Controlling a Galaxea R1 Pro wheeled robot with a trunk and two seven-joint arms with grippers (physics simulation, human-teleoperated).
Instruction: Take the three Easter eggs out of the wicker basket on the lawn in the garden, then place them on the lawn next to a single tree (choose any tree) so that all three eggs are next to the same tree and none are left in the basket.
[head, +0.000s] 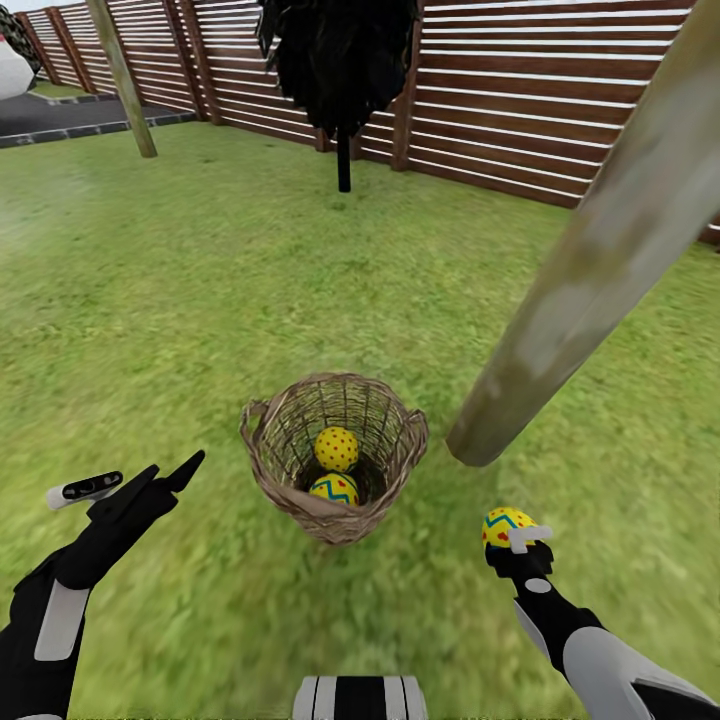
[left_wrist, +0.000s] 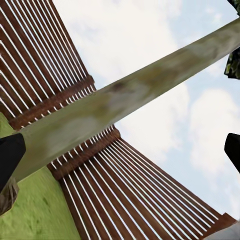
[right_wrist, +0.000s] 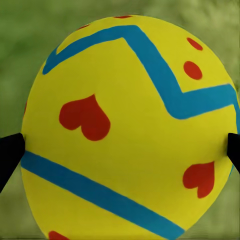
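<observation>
- The right gripper (head: 507, 537) is clamping an egg (head: 506, 524) over the lawn (head: 200, 330), low at the right of the head view, near the trunk's foot.
- In the right wrist view that egg (right_wrist: 130, 130) is sitting between the two black fingertips (right_wrist: 10, 155), one pressing on each side, with blurred grass behind it; its blue zigzag bands are slanting across the shell, and its long axis cannot be told.
- The left gripper (head: 160, 478) is hanging beside the basket, on its left and apart from it, jaws spread and holding nothing; its dark fingers (left_wrist: 9, 155) are showing at both edges of the left wrist view.
- The basket (head: 335, 455) is standing upright on the grass between the two grippers, a little farther off, mouth open upward.
- Two eggs are lying inside it, one (head: 334, 489) nearer and lower, the other (head: 337, 448) just behind, the two touching or nearly so.
- The tree (head: 590, 270), a pale mottled trunk, is meeting the grass just right of the basket and running up to the right of the head view.
- Farther off, a black-leaved tree (head: 343, 70) on a thin stem is standing before the fence (head: 530, 100).
- The slatted fence is closing the garden at the back, with a thin pale post (head: 122, 75) at the far left.
</observation>
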